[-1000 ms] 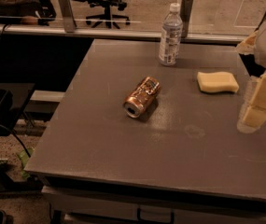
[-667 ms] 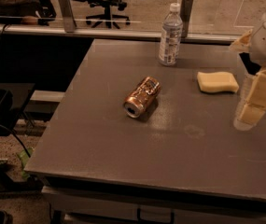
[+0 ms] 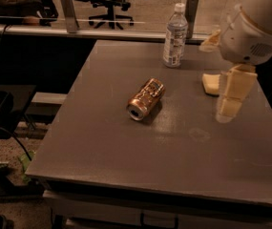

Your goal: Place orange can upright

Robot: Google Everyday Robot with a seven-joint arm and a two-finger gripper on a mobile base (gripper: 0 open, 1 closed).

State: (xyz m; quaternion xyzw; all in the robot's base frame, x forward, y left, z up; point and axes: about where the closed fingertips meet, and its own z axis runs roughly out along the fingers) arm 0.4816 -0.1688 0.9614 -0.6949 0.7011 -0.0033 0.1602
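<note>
The orange can (image 3: 146, 99) lies on its side near the middle of the grey table (image 3: 102, 147), with its open silver end towards the front left. My gripper (image 3: 230, 104) hangs from the white arm (image 3: 252, 25) at the right, above the table and well to the right of the can. It holds nothing that I can see.
A clear water bottle (image 3: 175, 35) with a white cap stands upright at the table's back. A pale yellow sponge (image 3: 210, 84) lies right of the can, partly hidden behind my gripper. Office chairs (image 3: 111, 4) and a rail stand beyond the table. The floor drops away at left.
My arm and gripper have moved left over the table, towards the can, and now cover part of the sponge. The can and bottle have not moved.
</note>
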